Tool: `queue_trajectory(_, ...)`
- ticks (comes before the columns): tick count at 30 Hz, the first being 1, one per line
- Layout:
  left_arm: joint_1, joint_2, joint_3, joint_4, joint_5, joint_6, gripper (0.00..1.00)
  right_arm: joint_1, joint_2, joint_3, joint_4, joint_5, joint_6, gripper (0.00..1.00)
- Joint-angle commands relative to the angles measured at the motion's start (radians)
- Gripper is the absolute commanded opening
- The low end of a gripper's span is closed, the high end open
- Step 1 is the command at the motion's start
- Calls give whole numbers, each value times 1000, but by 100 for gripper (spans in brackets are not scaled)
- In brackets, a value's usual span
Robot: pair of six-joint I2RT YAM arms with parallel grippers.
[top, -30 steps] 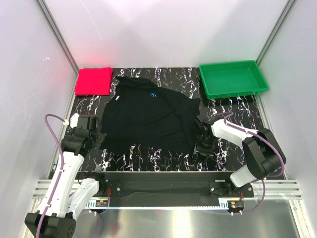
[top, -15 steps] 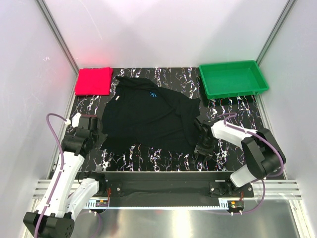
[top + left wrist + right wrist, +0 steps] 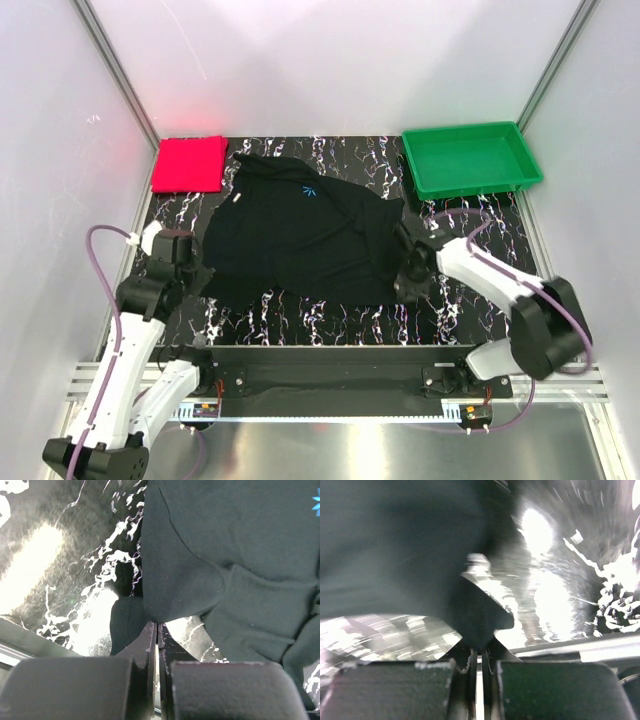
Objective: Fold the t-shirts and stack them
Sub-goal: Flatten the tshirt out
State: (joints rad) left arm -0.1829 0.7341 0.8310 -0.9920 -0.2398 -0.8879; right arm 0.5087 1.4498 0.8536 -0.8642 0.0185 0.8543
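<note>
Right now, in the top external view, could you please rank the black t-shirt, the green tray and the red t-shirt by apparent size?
Largest to smallest:
1. black t-shirt, spread out, clearly largest
2. green tray
3. red t-shirt, folded, smallest

One black t-shirt (image 3: 300, 235), one red t-shirt (image 3: 188, 164), one green tray (image 3: 468, 158).
</note>
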Motion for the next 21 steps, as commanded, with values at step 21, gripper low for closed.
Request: queue_trajectory(21,-95,174,1422,230,-11,698,0,-288,-300,929,327,-170,-93,0)
